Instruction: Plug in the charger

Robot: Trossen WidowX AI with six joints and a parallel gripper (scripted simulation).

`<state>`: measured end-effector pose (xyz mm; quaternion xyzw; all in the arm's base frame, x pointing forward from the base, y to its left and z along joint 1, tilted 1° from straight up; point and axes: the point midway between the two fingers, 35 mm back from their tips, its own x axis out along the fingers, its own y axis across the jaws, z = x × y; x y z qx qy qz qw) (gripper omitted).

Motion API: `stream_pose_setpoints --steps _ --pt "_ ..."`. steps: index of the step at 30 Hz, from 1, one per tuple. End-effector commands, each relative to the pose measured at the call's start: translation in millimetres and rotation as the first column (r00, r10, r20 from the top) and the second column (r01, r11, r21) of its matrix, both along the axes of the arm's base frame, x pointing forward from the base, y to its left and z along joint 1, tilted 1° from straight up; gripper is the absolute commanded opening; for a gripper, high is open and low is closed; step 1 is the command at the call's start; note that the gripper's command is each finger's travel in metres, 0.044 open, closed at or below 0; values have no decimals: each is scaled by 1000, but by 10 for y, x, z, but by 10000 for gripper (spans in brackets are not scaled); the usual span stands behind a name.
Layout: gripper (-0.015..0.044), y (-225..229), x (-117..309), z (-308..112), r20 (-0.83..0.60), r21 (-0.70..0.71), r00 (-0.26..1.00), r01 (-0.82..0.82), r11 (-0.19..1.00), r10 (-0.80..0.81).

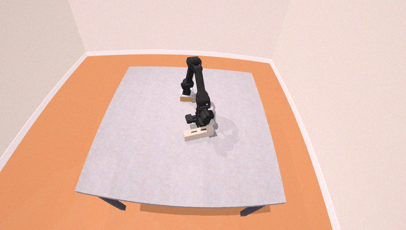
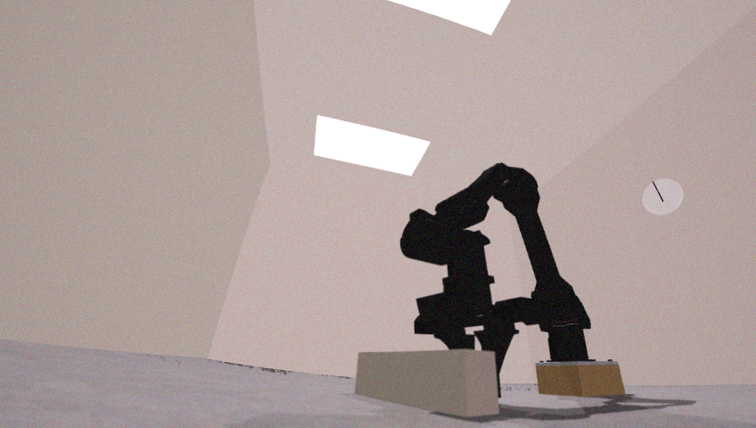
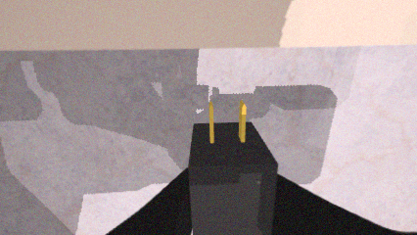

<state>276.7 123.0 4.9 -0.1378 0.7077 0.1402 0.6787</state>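
Note:
My gripper is shut on the black charger, which shows between the fingers in the wrist view. Its two gold prongs point toward the top of that view, bare and outside any slot. The cream power strip lies on the table, with two dark slots on its top in the top view. The gripper is close beside the strip's arm-side long edge. In the exterior view the strip hides the fingertips partly and the charger fully. The wrist view shows no slots, only a plain strip surface.
The arm's base stands on an orange-brown block behind the gripper, on the grey table. The strip's long side crosses the top of the wrist view, beyond the prong tips. Shadows of the arm lie around the strip.

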Motion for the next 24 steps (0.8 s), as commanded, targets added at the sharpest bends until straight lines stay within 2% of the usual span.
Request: stream_pose_setpoints --steps 1,24 --pt "0 46 59 18 5 8 1000 8 1000 -8" --pt "0 77 87 22 5 8 1000 10 1000 -10"
